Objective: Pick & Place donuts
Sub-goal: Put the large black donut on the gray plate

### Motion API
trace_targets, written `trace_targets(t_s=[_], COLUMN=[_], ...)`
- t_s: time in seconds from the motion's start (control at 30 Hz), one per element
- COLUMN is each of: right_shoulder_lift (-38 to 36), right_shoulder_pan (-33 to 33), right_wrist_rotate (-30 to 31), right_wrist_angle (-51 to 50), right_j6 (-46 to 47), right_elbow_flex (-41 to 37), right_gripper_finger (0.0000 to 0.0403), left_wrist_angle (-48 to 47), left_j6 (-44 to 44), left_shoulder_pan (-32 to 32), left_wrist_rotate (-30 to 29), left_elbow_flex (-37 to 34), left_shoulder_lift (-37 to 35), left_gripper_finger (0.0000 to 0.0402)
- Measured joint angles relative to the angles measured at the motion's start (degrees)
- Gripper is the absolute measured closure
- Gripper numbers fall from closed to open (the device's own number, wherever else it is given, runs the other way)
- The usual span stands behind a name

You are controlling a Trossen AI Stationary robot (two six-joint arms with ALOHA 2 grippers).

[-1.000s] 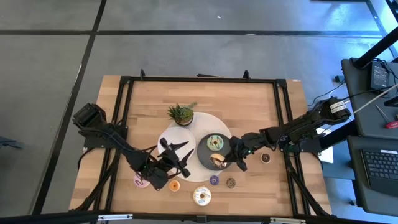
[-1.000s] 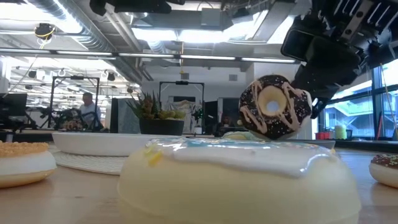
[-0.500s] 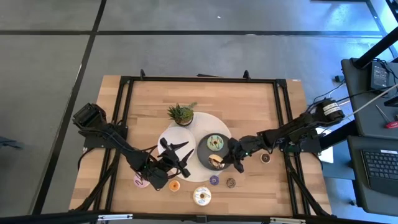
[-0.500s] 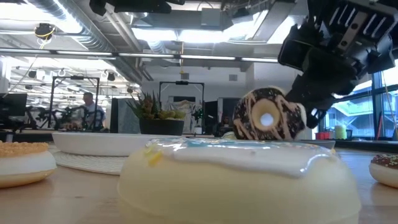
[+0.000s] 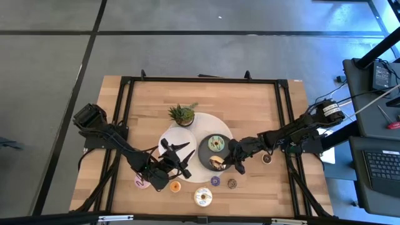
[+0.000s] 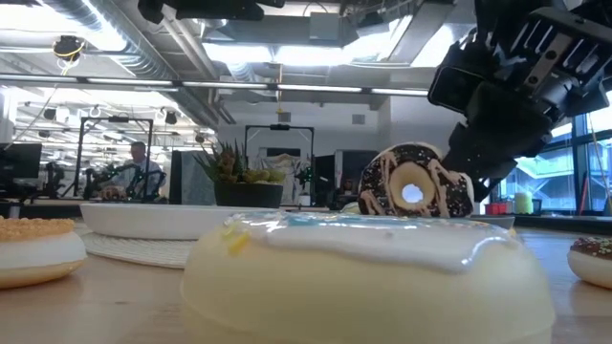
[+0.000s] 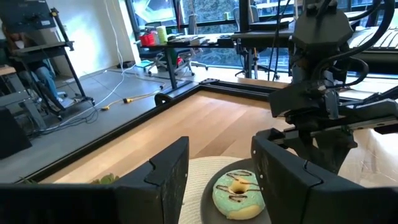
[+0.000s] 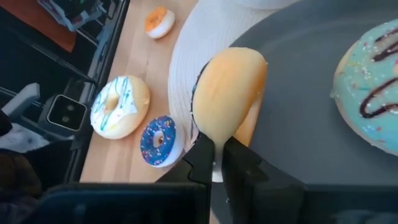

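My right gripper (image 5: 229,161) is shut on a chocolate donut with white drizzle (image 6: 416,186), held on edge over the dark grey plate (image 5: 205,152). A green-iced donut (image 5: 217,144) lies flat on that plate. My left gripper (image 5: 179,156) waits open above the white plate (image 5: 169,139); its wrist view shows the green donut (image 7: 238,193) ahead. On the wood lie a pink donut (image 5: 142,181), an orange mini (image 5: 175,185), a white donut (image 5: 202,197), a purple mini (image 5: 215,181), a brown mini (image 5: 232,183) and a chocolate one (image 5: 267,159). My right gripper pinches the chocolate donut's rim (image 8: 219,135) between its two fingers (image 8: 202,152), across the ring's thickness. The fingers come from the table's right side, slanting down. The donut stands upright on edge, tan underside (image 8: 230,99) toward the wrist camera; whether its lower rim touches the dark plate, I cannot tell.
A small potted plant (image 5: 181,114) stands at the white plate's far edge. A black frame (image 5: 125,125) runs along the table's sides. The big white donut (image 6: 363,277) fills the front of the low view. Bare wood lies toward the far edge.
My right gripper has moved a little toward the table's left and down, carrying the chocolate donut lower over the dark grey plate. The donut has stayed on edge and has turned slightly in the low view.
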Motion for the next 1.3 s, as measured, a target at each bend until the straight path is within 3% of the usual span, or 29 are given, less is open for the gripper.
trace_targets(t_s=[0.37, 0.63, 1.13, 1.3], right_shoulder_lift=[-0.5, -2.8, -2.9, -3.0], right_shoulder_pan=[-0.6, -2.1, -2.3, -1.2], right_wrist_rotate=[-2.3, -2.7, 10.5, 20.8], right_wrist_angle=[-2.6, -16.5, -58.6, -61.4], right_j6=[0.5, 0.2, -7.9, -12.6], right_elbow_flex=[0.0, 3.3, 23.1, 26.4], right_gripper_finger=[0.0243, 0.0215, 0.0215, 0.0215], left_wrist_angle=[0.0, 0.0, -0.2, -1.3], left_j6=[0.0, 0.0, 0.0, 0.0], left_shoulder_pan=[0.0, 0.0, 0.1, 0.1], left_wrist_rotate=[0.0, 0.3, 3.3, 3.4], left_elbow_flex=[0.0, 0.0, 0.0, 0.0], left_shoulder_lift=[0.0, 0.0, 0.0, 0.0], left_gripper_finger=[0.0233, 0.0231, 0.0232, 0.0232])
